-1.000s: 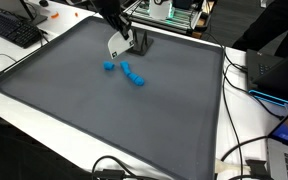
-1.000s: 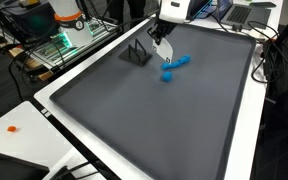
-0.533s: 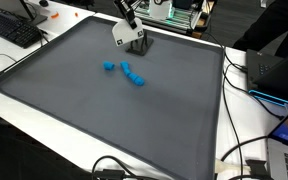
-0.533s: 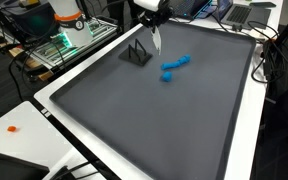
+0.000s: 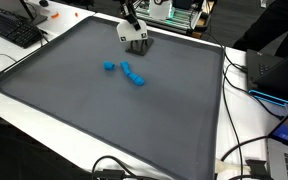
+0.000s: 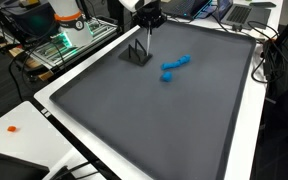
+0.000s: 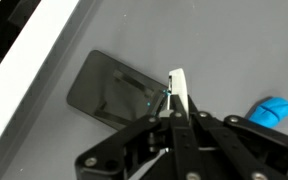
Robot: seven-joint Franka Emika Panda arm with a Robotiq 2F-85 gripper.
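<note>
The arm (image 5: pixel 128 10) reaches in from the far edge of the grey mat (image 5: pixel 104 115). Its last links run steeply down and the wrist is bent, so the gripper (image 5: pixel 131 30) points at the surface. In both exterior views it hangs low at the back of the mat, right over the black stand (image 5: pixel 140 43).

And it's got something: the fingers (image 7: pixel 134 138) are pressed in on a white plate (image 5: pixel 125 33), pinching it by its upper rim. In the wrist view the two black fingers close to a point, and the plate pokes out beyond them as a thin white strip.

The plate stands on edge, its long axis up and down, its lower rim aimed at the stand. In an exterior view its broad face shows (image 5: pixel 125 33). In an exterior view it is edge-on, a thin line dropping from the gripper (image 6: pixel 148 42).

From the wrist, that edge runs straight out along the gripper's own line. It sits just beside the right end of the stand's dark base (image 7: pixel 114 90). Whether the lower rim touches the stand, I can't tell.

Nearer the middle of the mat lie the blue pieces (image 5: pixel 134 75), well apart from the gripper. One shows at the right of the wrist view.
</note>
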